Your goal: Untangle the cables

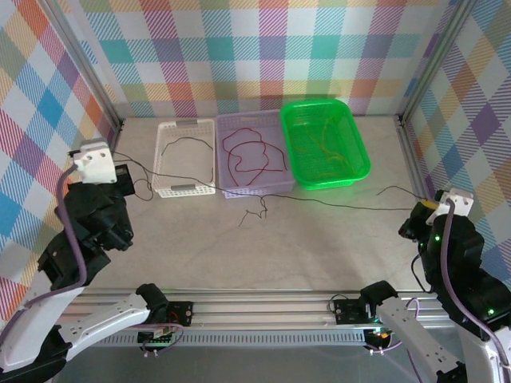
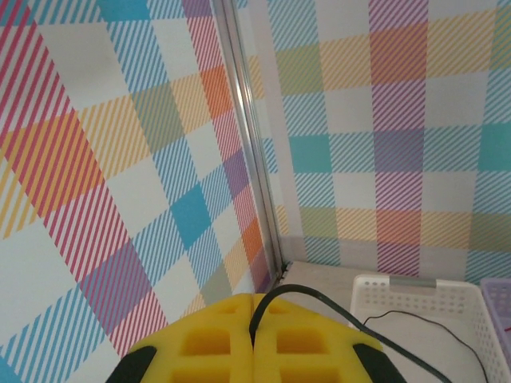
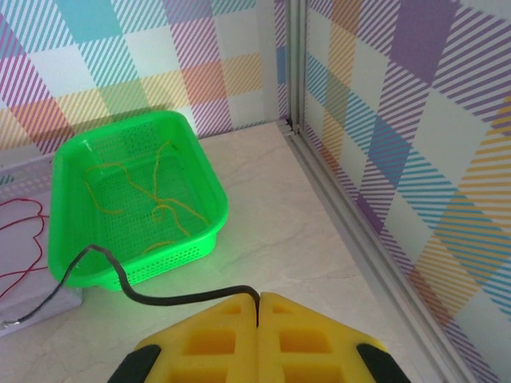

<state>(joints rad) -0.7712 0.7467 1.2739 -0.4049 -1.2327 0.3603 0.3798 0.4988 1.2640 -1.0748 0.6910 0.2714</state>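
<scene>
Two thin black cables (image 1: 335, 206), one from each gripper, run taut across the table and are tangled together at mid-table. My left gripper (image 1: 121, 174) is shut on one of them, and the cable (image 2: 319, 299) comes out from between the yellow pads (image 2: 200, 343). My right gripper (image 1: 429, 206) is shut on the other, where the cable (image 3: 160, 297) leaves the closed pads (image 3: 319, 343). Another black cable (image 1: 188, 142) lies in the white basket (image 1: 185, 190). A red cable (image 1: 239, 155) lies in the purple basket (image 1: 255, 189). Yellow-orange cables (image 1: 323, 148) lie in the green basket (image 1: 363, 155).
The three baskets stand side by side at the back of the table. Checkered walls with metal corner posts (image 2: 247, 136) close in the left, back and right sides. The green basket (image 3: 204, 171) sits just ahead and left of my right gripper.
</scene>
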